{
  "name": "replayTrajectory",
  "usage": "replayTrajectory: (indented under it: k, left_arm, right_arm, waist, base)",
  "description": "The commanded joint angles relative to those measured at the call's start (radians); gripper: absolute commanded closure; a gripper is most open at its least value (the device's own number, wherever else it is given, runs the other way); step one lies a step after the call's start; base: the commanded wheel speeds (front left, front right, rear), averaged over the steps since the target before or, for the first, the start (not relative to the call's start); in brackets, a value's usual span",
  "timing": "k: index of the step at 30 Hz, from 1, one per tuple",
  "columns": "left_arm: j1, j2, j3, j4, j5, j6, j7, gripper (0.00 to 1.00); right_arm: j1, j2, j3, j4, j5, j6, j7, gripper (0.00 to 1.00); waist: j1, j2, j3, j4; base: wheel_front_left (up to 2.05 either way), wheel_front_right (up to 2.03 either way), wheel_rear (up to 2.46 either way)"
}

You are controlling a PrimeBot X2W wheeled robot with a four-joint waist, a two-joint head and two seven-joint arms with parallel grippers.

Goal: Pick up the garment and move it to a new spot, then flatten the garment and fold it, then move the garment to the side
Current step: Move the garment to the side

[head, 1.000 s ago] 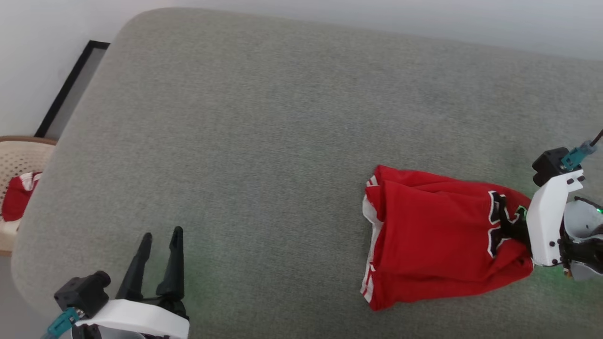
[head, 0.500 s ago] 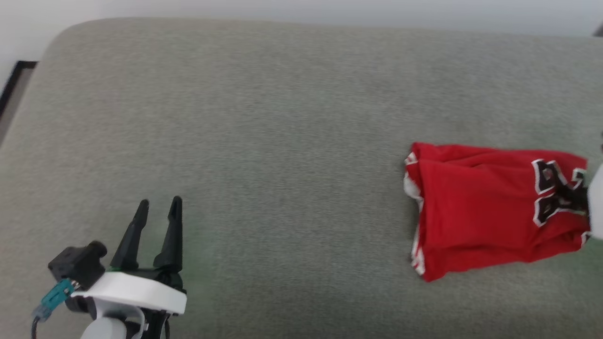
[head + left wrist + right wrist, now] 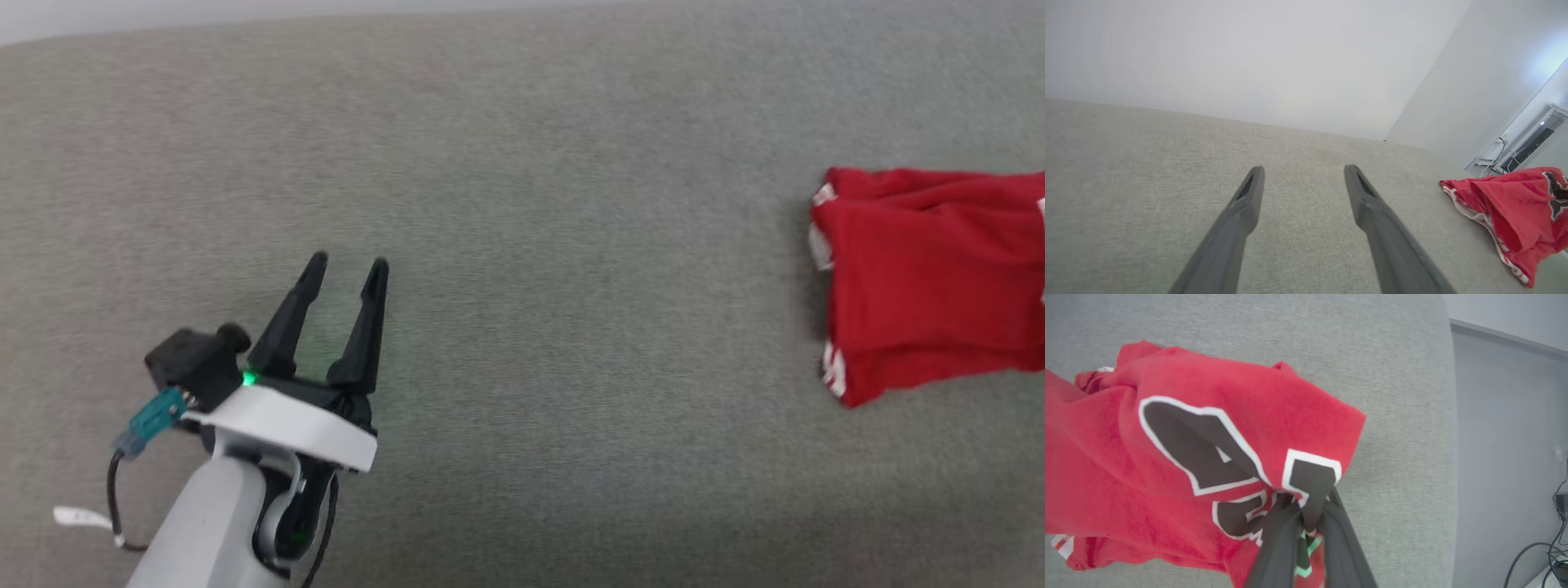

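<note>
R gripper (image 3: 1304, 516): shut tight on a pinch of the garment (image 3: 1167, 457). You've got it at the printed corner, w/ the black white-edged lettering bunched betw. the two fingers.
Why that grip: my read is that an edge pinch lets the rest trail behind instead of balling up. That suits the move-to-side step, since the shirt looks already folded into a compact block.
Garment state: red, doubled over itself in layers, w/ white striped trim at the end away from the R gripper. The pinched end is tented up; the far end seems to rest on the grey cushion (image 3: 522, 163).
Garment location: far right of the head view, cut by the frame edge. In the R wrist view it's near the cushion's edge, w/ the floor (image 3: 1502, 457) just past it.
L gripper (image 3: 349, 263): fingers spread wide, nothing betw. them, over bare cushion at lower left of the head view.
Why L sits there: prob. parked clear so it won't snag cloth; I judge this a one-arm move.
Garment vs L jaws: well apart, off to the right in the L wrist view, no contact.
Garment vs R jaws: caught inside them at the lettering. The bulk spreads left of and beyond the tips in the R wrist view.
Watch: you can't tell how many layers are caught. A thin pinch could let the lower ones slip and undo the fold.
</note>
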Motion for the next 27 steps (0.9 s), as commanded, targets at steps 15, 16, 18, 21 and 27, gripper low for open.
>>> replayTrajectory:
  k: [15,16,18,21,27]
  left_arm:
    - [-0.199,0.042,-0.152,0.031,-0.006,-0.003,-0.005,0.0]
    - [-0.21,0.044,-0.162,0.033,-0.009,-0.003,-0.005,0.0]
    - [-0.235,0.05,-0.181,0.034,-0.015,-0.003,-0.005,0.0]
    - [-0.267,0.057,-0.209,0.037,-0.021,-0.003,-0.005,0.0]
    - [-0.312,0.065,-0.239,0.042,-0.034,-0.003,-0.005,0.0]
  right_arm:
    - [-0.179,-0.037,0.046,0.19,-0.189,-0.005,-0.227,1.0]
    - [-0.188,-0.037,0.05,0.206,-0.205,-0.005,-0.241,1.0]
    - [-0.213,-0.037,0.057,0.247,-0.242,-0.005,-0.277,1.0]
    - [-0.243,-0.018,0.064,0.305,-0.285,-0.005,-0.319,1.0]
    - [-0.283,0.046,0.07,0.418,-0.348,-0.005,-0.402,1.0]
  waist:
    - [0.0,0.0,0.139,-0.127]
    - [0.0,0.0,0.148,-0.13]
    - [0.0,0.0,0.165,-0.132]
    - [0.0,0.0,0.188,-0.131]
    - [0.0,0.0,0.219,-0.12]
  base:
    - [0.0,0.0,0.0]
    - [0.0,0.0,0.0]
    - [0.0,0.0,0.0]
    - [0.0,0.0,0.0]
    - [0.0,0.0,0.0]
